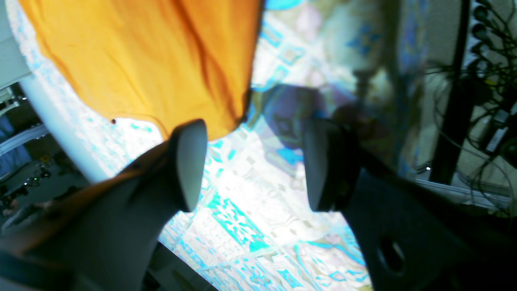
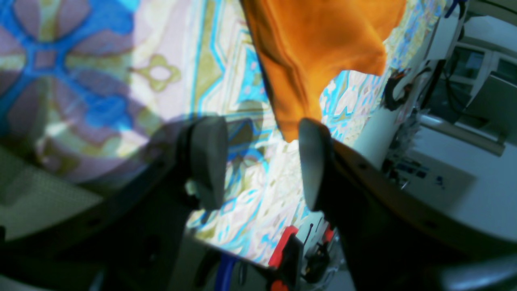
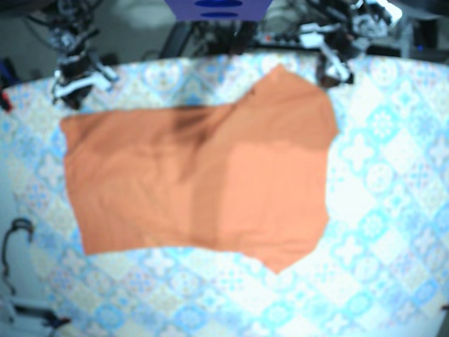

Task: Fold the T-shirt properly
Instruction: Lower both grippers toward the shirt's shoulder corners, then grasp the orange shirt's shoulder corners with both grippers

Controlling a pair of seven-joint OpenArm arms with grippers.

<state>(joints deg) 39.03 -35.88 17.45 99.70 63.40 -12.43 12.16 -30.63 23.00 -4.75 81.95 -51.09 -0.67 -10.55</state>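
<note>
The orange T-shirt [image 3: 203, 186] lies spread flat across the patterned tablecloth [image 3: 379, 210], with sleeve points at the top right and bottom right. My left gripper [image 3: 335, 70] hovers at the far edge beside the shirt's upper right sleeve. In the left wrist view that gripper [image 1: 254, 165] is open with nothing between its fingers, and the shirt [image 1: 153, 60] lies just ahead of them. My right gripper [image 3: 74, 81] sits above the shirt's far left corner. In the right wrist view it [image 2: 260, 161] is open and empty, with a shirt corner [image 2: 323, 48] close ahead of the right finger [image 2: 313, 161].
The white table rim [image 1: 52, 121] curves well away from the left gripper. Cables and a dark post [image 1: 456, 101] stand beyond the table. A red clamp [image 2: 282, 246] and wiring sit below the right gripper. A looped cable [image 3: 14, 239] lies at the table's left edge.
</note>
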